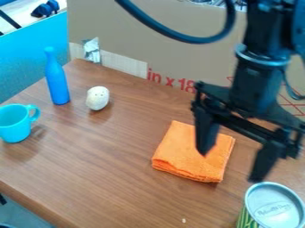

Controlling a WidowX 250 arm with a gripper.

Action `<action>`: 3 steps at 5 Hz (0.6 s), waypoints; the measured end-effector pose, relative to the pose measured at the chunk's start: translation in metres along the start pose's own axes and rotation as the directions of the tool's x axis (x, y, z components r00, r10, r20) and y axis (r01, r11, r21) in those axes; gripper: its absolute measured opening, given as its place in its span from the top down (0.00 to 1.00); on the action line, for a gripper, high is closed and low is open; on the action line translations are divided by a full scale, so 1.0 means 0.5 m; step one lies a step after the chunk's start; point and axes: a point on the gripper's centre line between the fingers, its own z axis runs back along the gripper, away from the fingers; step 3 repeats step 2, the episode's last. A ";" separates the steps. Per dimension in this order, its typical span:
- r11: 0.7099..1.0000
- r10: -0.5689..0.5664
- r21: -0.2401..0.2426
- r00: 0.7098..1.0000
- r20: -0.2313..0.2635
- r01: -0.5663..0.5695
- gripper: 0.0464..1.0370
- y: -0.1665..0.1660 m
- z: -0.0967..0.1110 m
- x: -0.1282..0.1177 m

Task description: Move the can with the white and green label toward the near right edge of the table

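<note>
Tabletop in brown wood grain lies nearest to us, with a small pale crumb close to its front. Going back along the left side, we find a turquoise cup, upright, its handle turned towards the middle; then a white egg-shaped thing with small dark dots; just beside that, an upright blue bottle. Behind them we see a blue panel and a cardboard sheet with red print, which closes off the back.

On the right, an upright can with a silvery lid stands nearest us, just below and beside one fingertip of the gripper. A folded orange cloth lies flat farther back, partly behind the other finger.

We see the two fingers wide apart, pointing down with nothing between them. The black arm comes in from the upper right, and a dark cable loops beside it.
</note>
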 end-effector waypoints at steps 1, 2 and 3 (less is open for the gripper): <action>0.998 0.017 0.067 1.000 -0.002 -0.017 0.04 0.089 0.016 0.001; 0.998 0.026 0.054 0.999 -0.024 -0.025 0.04 0.140 0.019 0.003; 0.998 0.026 0.054 0.999 -0.024 -0.025 0.04 0.140 0.019 0.003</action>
